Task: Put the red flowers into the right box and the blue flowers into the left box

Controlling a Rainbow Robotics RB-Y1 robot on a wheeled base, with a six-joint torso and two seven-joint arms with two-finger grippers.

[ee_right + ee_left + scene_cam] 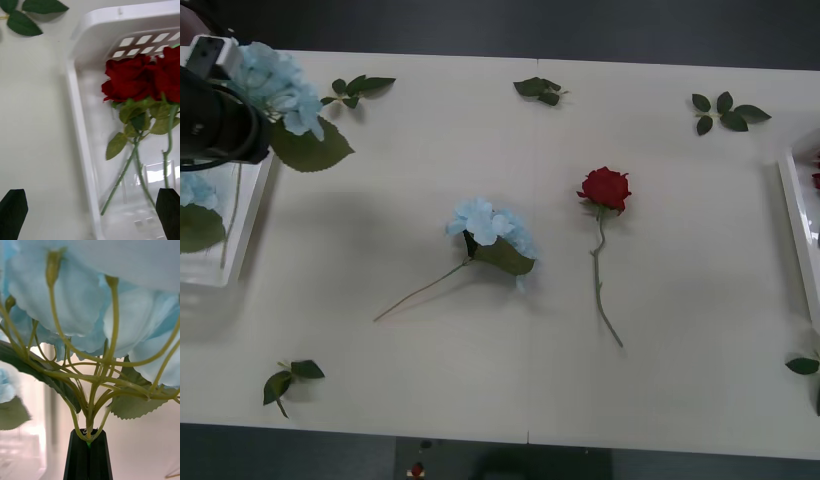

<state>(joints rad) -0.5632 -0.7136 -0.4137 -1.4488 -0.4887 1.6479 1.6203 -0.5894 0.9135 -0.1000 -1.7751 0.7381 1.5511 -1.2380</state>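
left box [240, 235] far left | right box [798, 215] far right | two flowers [490, 235] on table [680, 330] between

You see a smooth, matt, pale tabletop [530, 350]. The right box [80, 123] is shiny white plastic. The red flowers [129, 77] look like soft cloth. The blue flowers [75, 296] have thin cloth petals on smooth plastic stems. The left claw [88, 444] is matt black.

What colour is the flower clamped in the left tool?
Pale blue flower, best in the left wrist view.
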